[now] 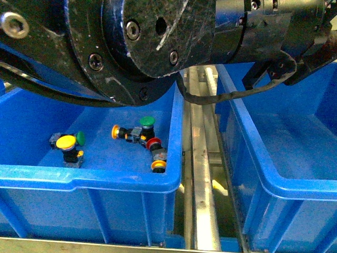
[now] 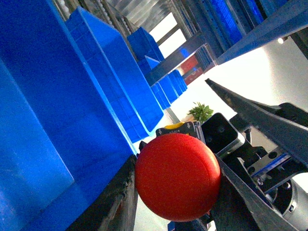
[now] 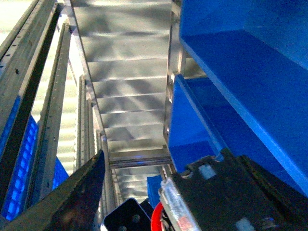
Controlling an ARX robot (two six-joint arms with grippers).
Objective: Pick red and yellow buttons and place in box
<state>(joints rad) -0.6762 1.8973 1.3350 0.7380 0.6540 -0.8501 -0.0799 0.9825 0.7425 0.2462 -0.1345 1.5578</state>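
Observation:
In the left wrist view my left gripper [image 2: 179, 195] is shut on a red button [image 2: 177, 176], whose round cap fills the gap between the dark fingers [image 2: 115, 204]. My right gripper [image 3: 154, 207] is shut on a yellow button [image 3: 226, 197]; its black body and a sliver of the left gripper's red cap show. The front view has a blue crate [image 1: 89, 176] at the left holding a yellow button [image 1: 66, 141], a second yellow button [image 1: 115, 132], a red button [image 1: 154, 143] and an orange-yellow one [image 1: 158, 166]. The box [image 1: 295, 184] stands at the right.
Green-capped buttons [image 1: 147, 122] [image 1: 80, 138] lie among the others in the left crate. A metal rail [image 1: 202, 174] runs between the two crates. Black arm housings [image 1: 158, 37] and a cable [image 1: 226, 96] fill the top of the front view. Stacked blue crates [image 2: 110, 82] surround the wrist views.

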